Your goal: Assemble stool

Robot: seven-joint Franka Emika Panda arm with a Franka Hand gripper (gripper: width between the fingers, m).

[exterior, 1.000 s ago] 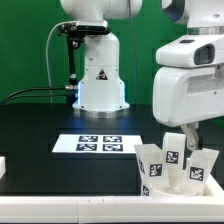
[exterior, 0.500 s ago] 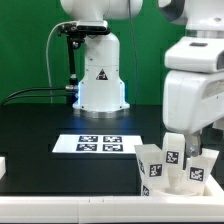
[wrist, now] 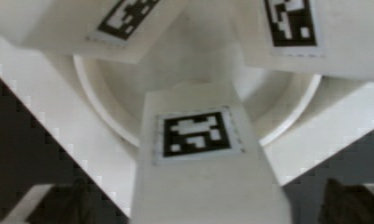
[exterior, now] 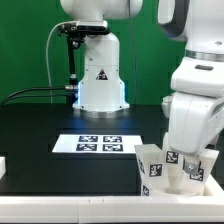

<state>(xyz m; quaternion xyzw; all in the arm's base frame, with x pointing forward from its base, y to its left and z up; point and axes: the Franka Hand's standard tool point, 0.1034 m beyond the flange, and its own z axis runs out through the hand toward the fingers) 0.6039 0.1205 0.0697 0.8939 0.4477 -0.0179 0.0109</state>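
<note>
Near the table's [exterior: 40, 125] front corner on the exterior view's right, I see the gripper [exterior: 186, 158] spread wide, gripping nothing, low over the clustered tagged legs [exterior: 152, 163] and seat [wrist: 113, 95].

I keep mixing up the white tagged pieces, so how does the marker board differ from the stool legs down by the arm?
The marker board lies flat on the black table, while the stool legs stand up as chunky blocks. The marker board carries several tags in two rows; each stool leg shows one tag per visible face. The marker board sits alone mid-table; the stool legs are bunched together under the arm. Both are white with black-and-white square tags.
</note>
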